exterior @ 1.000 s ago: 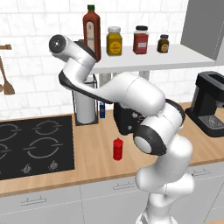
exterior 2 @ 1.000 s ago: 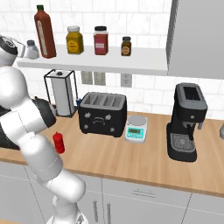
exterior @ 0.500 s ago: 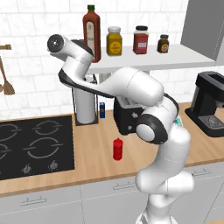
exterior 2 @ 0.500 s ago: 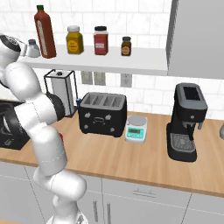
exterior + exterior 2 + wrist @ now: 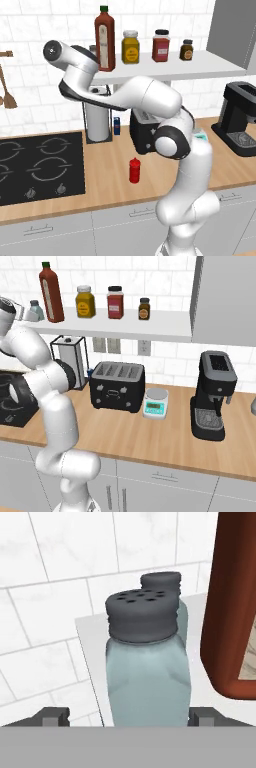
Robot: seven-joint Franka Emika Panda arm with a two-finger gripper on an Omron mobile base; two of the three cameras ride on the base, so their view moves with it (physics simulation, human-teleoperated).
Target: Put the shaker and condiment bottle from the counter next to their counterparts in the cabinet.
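Note:
The pale blue-green shaker (image 5: 147, 672) with a grey cap stands upright between my gripper's (image 5: 130, 716) fingers. The gripper is open: the shaker is close to the right fingertip (image 5: 205, 714), and a gap shows on the left side. Its base is hidden. Right behind it is the twin shaker's cap (image 5: 161, 579). The tall dark-red bottle (image 5: 230, 612) (image 5: 104, 37) rises just beside them at the left end of the white shelf (image 5: 200, 65). A shaker (image 5: 34, 310) shows there beside my hand. The small red squeeze bottle (image 5: 134, 170) stands on the wooden counter (image 5: 110, 190).
A yellow jar (image 5: 130, 47), a red jar (image 5: 161, 45) and a small dark jar (image 5: 186, 50) stand further along the shelf. Below are a paper towel holder (image 5: 97, 117), toaster (image 5: 117, 386), scale (image 5: 156, 403), coffee machine (image 5: 212, 396) and stovetop (image 5: 35, 165). A grey cupboard (image 5: 225, 296) closes the shelf's right end.
The arm's elbow has shifted only slightly over the counter. The hand has shifted slightly left at the shelf's end. The red bottle has not moved.

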